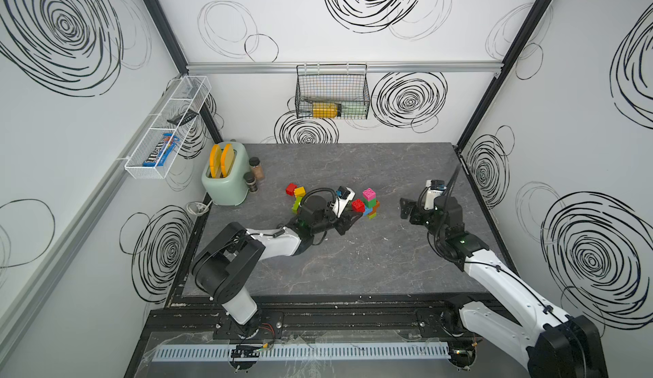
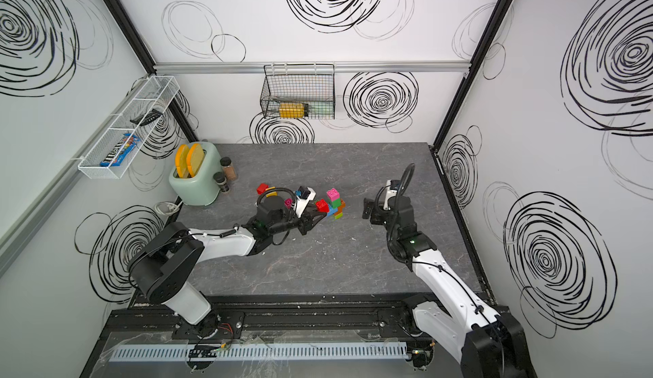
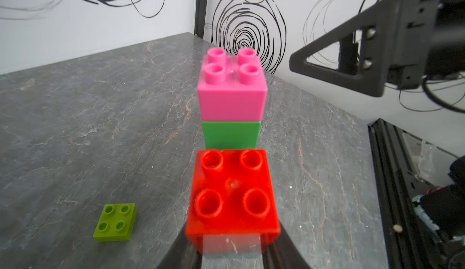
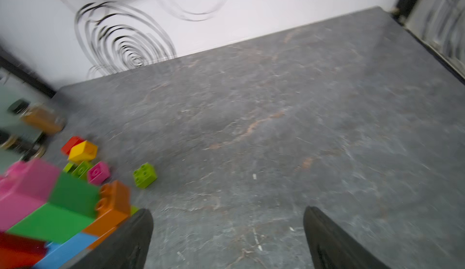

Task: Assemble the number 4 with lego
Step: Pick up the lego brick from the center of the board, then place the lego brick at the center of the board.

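You're driving two matching arms: the left arm point(image 1: 272, 243) and right arm point(image 1: 494, 272) wear smooth white plastic shells between chunky black joint housings. Behind the left claw point(image 1: 356, 210), a black ribbed cable point(image 1: 319, 190) loops past a white camera block point(image 1: 342, 203). Behind the right claw point(image 4: 227, 211) glows a small green light point(image 1: 462, 241); its black fingers point(image 4: 332, 240) taper bluntly.

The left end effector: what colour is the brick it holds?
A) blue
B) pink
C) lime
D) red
D: in the left wrist view, the left end effector is closed on a red brick, in front of the stack topped by a pink brick.
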Available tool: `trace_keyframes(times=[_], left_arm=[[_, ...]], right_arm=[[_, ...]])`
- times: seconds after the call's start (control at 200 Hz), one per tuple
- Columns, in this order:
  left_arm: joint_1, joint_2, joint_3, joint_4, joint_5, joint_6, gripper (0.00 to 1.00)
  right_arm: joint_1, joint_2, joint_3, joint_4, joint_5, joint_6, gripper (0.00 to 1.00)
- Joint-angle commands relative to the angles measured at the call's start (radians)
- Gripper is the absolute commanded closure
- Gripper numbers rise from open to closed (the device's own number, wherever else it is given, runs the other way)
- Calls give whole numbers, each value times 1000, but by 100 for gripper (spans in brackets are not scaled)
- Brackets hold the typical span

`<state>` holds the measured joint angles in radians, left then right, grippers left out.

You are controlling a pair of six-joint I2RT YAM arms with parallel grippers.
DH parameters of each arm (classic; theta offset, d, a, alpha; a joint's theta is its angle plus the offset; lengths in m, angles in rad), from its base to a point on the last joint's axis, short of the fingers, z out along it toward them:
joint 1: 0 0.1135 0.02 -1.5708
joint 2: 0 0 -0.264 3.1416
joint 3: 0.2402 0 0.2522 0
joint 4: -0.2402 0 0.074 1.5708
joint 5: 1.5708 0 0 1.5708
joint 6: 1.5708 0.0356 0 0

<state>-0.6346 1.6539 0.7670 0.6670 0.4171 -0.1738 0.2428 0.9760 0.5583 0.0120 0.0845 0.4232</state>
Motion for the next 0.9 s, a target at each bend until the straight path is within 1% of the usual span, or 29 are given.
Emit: trace_keyframes(times=[0.0, 0.12, 0.215, 0.29, 0.355, 0.365, 0.49, 0.615, 0.645, 0.716, 0.831, 0.896], left_arm=[[4, 46, 133, -210, -8, -100, 100], [6, 126, 295, -355, 5, -153, 100], [9, 193, 414, -439, 43, -182, 100], [19, 251, 505, -494, 72, -223, 100], [30, 302, 572, -504, 114, -248, 100], [31, 309, 579, -504, 120, -270, 100], [47, 406, 706, -557, 128, -337, 100], [54, 504, 855, -633, 151, -350, 100], [55, 525, 890, -646, 162, -347, 98], [61, 587, 975, -679, 205, -358, 98], [77, 689, 1096, -708, 300, -420, 97], [85, 738, 1153, -723, 335, -450, 98]], right_arm=[[-92, 15, -29, -49, -102, 110, 3], [-171, 34, -44, -48, -174, 119, 3], [-196, 35, -46, -38, -227, 110, 3], [-199, 29, -41, -27, -265, 90, 3], [-199, 23, -43, -12, -282, 78, 3], [-199, 22, -43, -10, -285, 75, 3], [-200, 15, -38, 15, -304, 60, 3], [-198, 9, -35, 30, -330, 42, 3], [-199, 8, -35, 31, -335, 39, 3], [-197, 3, -38, 35, -346, 37, 3], [-197, 0, -41, 40, -360, 31, 3], [-196, 2, -40, 40, -369, 24, 3]])
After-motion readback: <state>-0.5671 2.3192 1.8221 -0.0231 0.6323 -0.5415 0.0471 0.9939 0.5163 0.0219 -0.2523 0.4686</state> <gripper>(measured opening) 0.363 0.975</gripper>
